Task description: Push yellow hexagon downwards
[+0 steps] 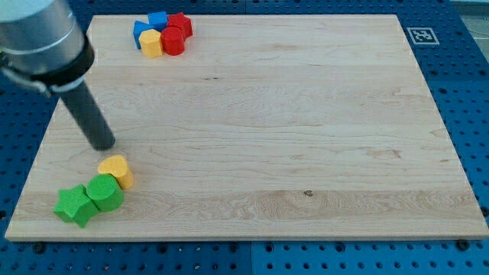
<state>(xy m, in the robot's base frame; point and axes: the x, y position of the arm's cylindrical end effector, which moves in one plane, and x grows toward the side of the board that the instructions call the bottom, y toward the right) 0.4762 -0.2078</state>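
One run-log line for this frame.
my tip: far below yellow hexagon | hexagon: top-left cluster, untouched | push: not begun

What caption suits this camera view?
Rod tip poised just behind a yellow block beside two green blocks.

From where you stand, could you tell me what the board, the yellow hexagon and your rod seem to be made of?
The board looks like pale, unfinished wood: grain lines and a small knot show. The yellow hexagon seems to be painted wood or plastic, with an even, slightly glossy colour; I cannot tell which. My tip ends a dark matte rod, possibly rubber or plastic.
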